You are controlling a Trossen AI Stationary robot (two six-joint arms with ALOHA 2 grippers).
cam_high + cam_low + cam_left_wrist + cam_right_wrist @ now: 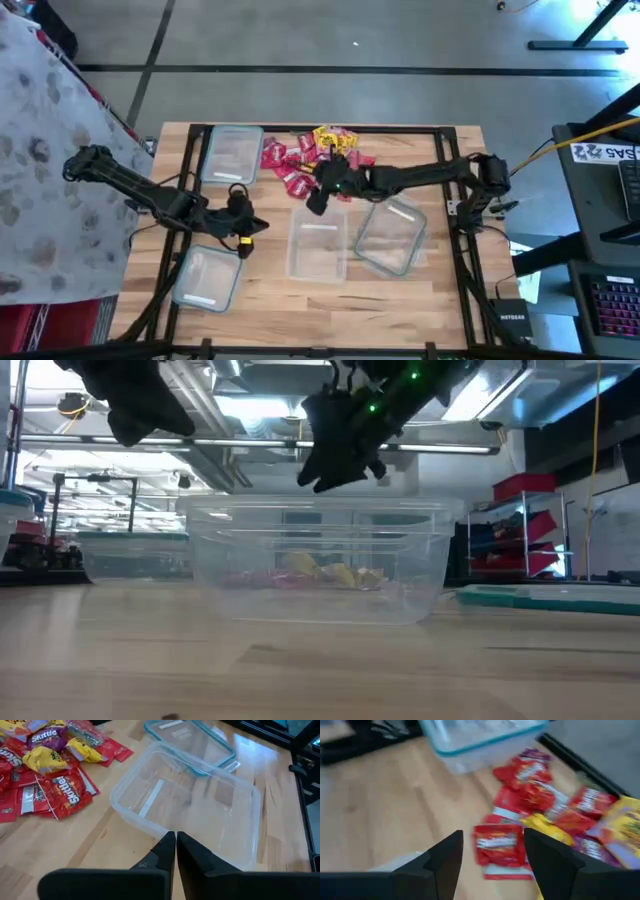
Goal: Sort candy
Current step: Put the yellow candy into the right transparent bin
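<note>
Right gripper (pixel 492 855): spread apart, empty, poised above the near edge of the candy (pixel 310 155), a red packet (pixel 499 845) showing straight between the two fingers. Left gripper (pixel 176 851): pressed together, holding nothing, parked at about nine o'clock on the bench (pixel 440 290), looking across the middle tub (pixel 318 245).

Nearest the front edge, at seven o'clock: a clear tub (pixel 208 277). Next back, at bench centre: the empty middle tub, with a teal-rimmed one (pixel 392 236) tilted just beside it toward three o'clock. Farther, at eleven o'clock: another teal-rimmed tub (pixel 232 153). Farthest, at twelve o'clock: the candy heap, mostly red packets with a few yellow at the far side, loose on the wood, touching no tub that can be made out.

Step in hand, by the look of it: reaching for a first red packet; no tub visibly filled yet. Next move calls for: lowering straight over that packet, pinching it alone without dragging neighbours, then carrying to one tub.
</note>
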